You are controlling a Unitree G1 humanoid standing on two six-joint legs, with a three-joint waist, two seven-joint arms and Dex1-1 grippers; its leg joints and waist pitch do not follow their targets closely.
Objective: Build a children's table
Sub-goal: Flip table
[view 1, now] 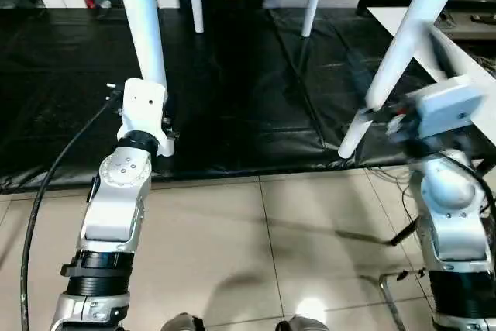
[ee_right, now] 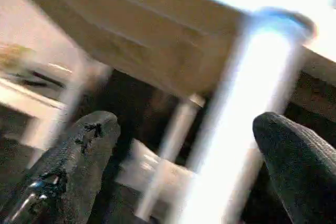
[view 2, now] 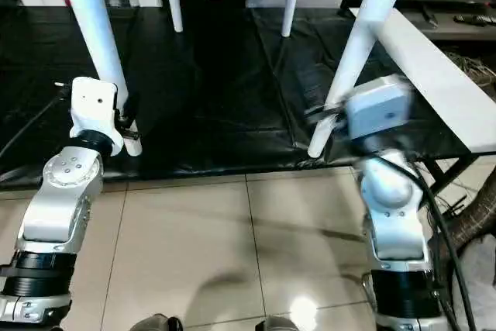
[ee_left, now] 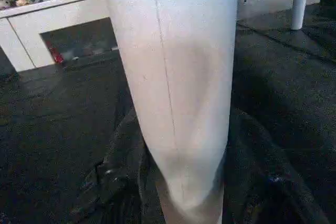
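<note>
Left gripper [view 1: 164,131]: your jaws sit clamped on the near-left leg [view 1: 146,25] of the children's table [view 2: 434,67], close to its foot. Right gripper [ee_right: 184,145]: you have its jaws wide apart, near-right leg [view 1: 395,60] between them, not gripped. Table stands upright on the black mat [view 1: 248,91].

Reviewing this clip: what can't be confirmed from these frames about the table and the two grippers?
- Tabletop: cut off by the head views' upper edge; leg joints unseen.
- Left gripper: fingers hidden behind its wrist housing; contact with the near left leg is unclear.
- Right gripper: motion blur; its open fingers straddle the near right leg, contact uncertain.
</note>
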